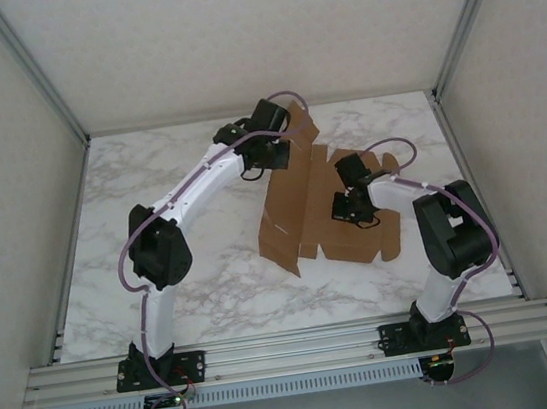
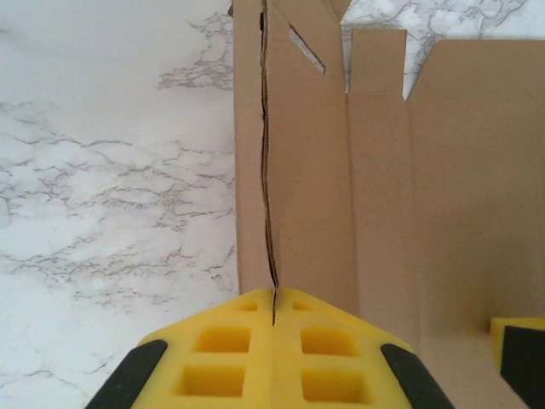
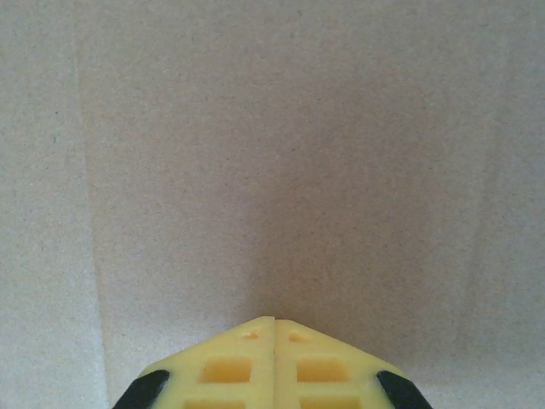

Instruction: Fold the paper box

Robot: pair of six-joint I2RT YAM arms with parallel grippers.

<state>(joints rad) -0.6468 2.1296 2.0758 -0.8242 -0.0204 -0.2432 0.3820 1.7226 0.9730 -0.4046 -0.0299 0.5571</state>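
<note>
The paper box is a brown cardboard sheet lying partly folded on the marble table, right of centre. Its left panel stands up as a wall. My left gripper is shut on the far end of that wall; in the left wrist view the thin cardboard edge runs straight into the seam of the yellow fingers. My right gripper is shut with nothing between its fingers, and its tip points down at a flat panel of the box, touching or nearly so. One right finger shows in the left wrist view.
The marble table is bare to the left and in front of the box. Aluminium frame rails run along the near edge, and posts and white walls close in the sides and back. The box's flaps reach toward the right arm.
</note>
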